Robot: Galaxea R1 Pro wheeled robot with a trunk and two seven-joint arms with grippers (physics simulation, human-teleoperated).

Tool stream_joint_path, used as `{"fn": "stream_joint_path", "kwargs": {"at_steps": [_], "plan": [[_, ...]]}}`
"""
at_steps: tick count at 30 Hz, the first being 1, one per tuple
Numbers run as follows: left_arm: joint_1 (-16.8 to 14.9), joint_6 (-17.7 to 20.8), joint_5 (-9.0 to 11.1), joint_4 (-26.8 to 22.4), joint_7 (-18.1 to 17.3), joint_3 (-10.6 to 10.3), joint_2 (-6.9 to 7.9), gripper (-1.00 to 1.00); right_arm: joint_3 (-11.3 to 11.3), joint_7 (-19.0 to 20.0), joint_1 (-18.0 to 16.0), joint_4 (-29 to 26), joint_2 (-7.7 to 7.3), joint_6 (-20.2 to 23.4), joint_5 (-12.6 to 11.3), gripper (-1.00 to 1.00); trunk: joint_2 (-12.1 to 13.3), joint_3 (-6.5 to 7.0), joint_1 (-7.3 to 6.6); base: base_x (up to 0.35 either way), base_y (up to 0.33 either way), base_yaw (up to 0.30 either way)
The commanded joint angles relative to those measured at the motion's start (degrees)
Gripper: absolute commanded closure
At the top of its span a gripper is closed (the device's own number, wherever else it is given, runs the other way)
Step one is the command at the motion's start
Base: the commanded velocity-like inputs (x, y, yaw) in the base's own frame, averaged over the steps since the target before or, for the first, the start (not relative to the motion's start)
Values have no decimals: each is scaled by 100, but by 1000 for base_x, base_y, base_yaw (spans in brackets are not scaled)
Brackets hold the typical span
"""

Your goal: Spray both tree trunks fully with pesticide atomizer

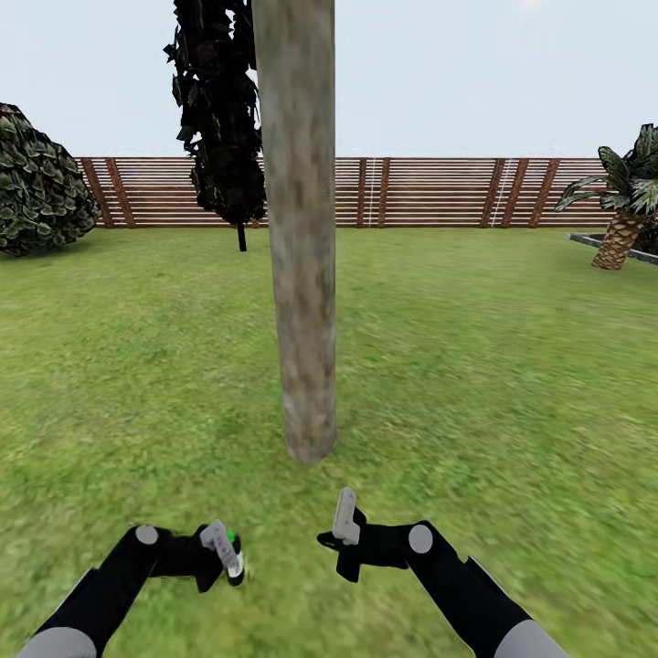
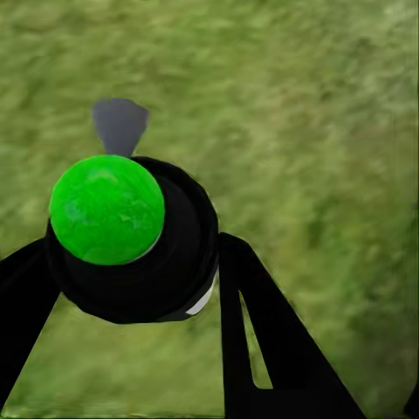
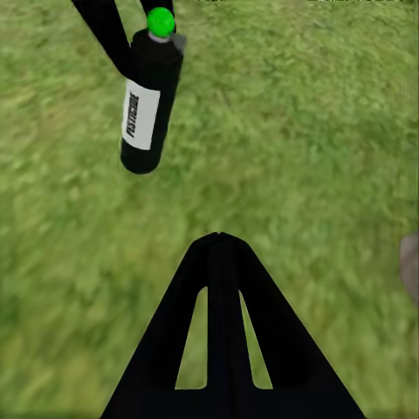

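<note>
Two grippers low over lawn, one atomizer held, one trunk ahead.
My left gripper (image 1: 222,551) clamps the single pesticide atomizer (image 3: 149,98), green-capped; my right gripper (image 1: 344,530) looks pressed together, empty. One tree trunk (image 1: 300,228) stands just beyond my fingertips, one fence (image 1: 439,192) far behind.

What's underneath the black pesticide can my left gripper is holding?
Below the black cylindrical pesticide can with its green top, held in the left gripper, lies green lawn. The can covers the grass directly under it in the left wrist view.
</note>
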Motion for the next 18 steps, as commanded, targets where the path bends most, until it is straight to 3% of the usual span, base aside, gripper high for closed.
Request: {"fn": "stream_joint_path", "kwargs": {"at_steps": [1,3,5,6,9,10,11,12,13,15,17,18], "plan": [[2,9,7,-1,4,216,60,100,-6,-6,0,-8,0,-1,-9,100,0,0,0,0,0,0],[9,21,-1,-2,129,683,164,100,-72,-40,0,-34,9,8,-56,100,0,0,0,0,0,0],[21,33,-1,0,370,1019,199,100,-410,-90,0,-40,30,12,-99,100,0,0,0,0,0,0],[27,61,8,10,597,1302,202,100,-848,-136,0,-14,46,14,-117,-100,0,0,0,0,0,0],[32,158,34,58,919,1837,169,100,-1867,-167,0,212,51,8,-131,-100,0,0,0,0,0,0],[43,181,47,71,980,1966,146,100,-2378,-175,0,406,28,4,-133,-100,0,0,0,0,0,0],[57,188,49,78,1013,2027,116,100,-2926,-181,4,612,-11,1,-130,-100,0,0,0,0,0,0],[60,185,53,80,1021,2040,102,100,-3123,-182,5,680,-37,0,-128,-100,0,0,0,0,0,0],[67,178,59,83,1035,2071,63,100,-3745,-181,7,866,-167,-1,-123,-100,0,0,0,0,0,0],[73,178,66,85,1044,2093,31,100,-4556,-179,8,1065,-422,-2,-117,-100,0,0,0,0,0,0],[76,194,72,90,1050,2113,14,100,-5264,-184,9,1268,-672,-7,-106,-100,0,0,0,0,0,0],[76,200,75,93,1067,2121,4,100,-5453,-201,12,1356,-747,-12,-101,-100,0,0,0,0,0,0]]}}
